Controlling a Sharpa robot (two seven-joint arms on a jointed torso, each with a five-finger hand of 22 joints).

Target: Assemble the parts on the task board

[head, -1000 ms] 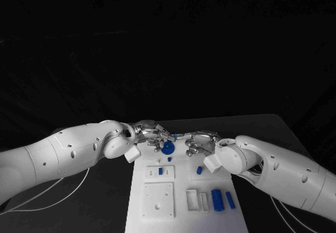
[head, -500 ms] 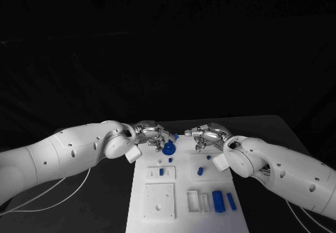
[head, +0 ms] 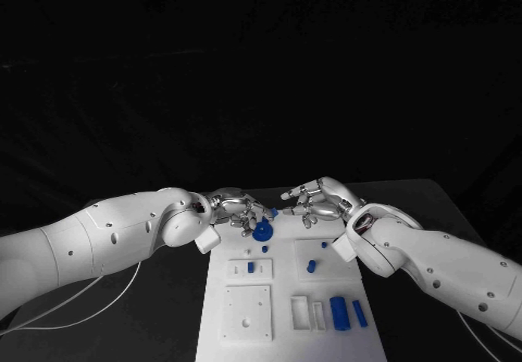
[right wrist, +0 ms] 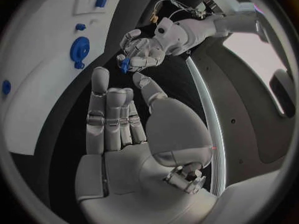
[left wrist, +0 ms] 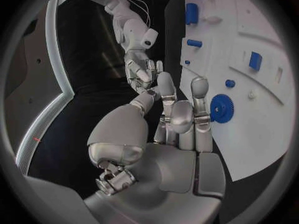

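White and long, the task board (head: pixel 292 302) runs down the middle of the black table (head: pixel 435 204) in the head view. My left hand (head: pixel 237 210) sits at the board's far left corner, fingers curled in, with a small blue part (head: pixel 268 214) showing at its fingertips. Just below it a blue gear (head: pixel 261 231) lies on the board. My right hand (head: pixel 322 200) is raised over the board's far right corner, fingers spread and nothing in them. Nearer to me on the board are a small blue peg (head: pixel 250 266) in a white block, another blue peg (head: pixel 311 265) to its right, and two blue cylinders (head: pixel 346 311) side by side near the right edge.

In the left wrist view, my left hand (left wrist: pixel 177 117) has its fingers bent inward beside the board's edge, and the gear (left wrist: pixel 220 107) lies flat on the board close beside those fingertips. I cannot see the small part from here. My other hand (left wrist: pixel 142 74) hangs beyond, apart from mine.

In the right wrist view, my right hand (right wrist: pixel 118 117) is part open, fingers bent at the knuckles and close together, thumb out to the side, holding nothing. Across from it my left hand (right wrist: pixel 142 52) pinches the small blue part (right wrist: pixel 124 64) at its fingertips. The gear (right wrist: pixel 79 50) rests on the board (right wrist: pixel 37 84) near that hand.
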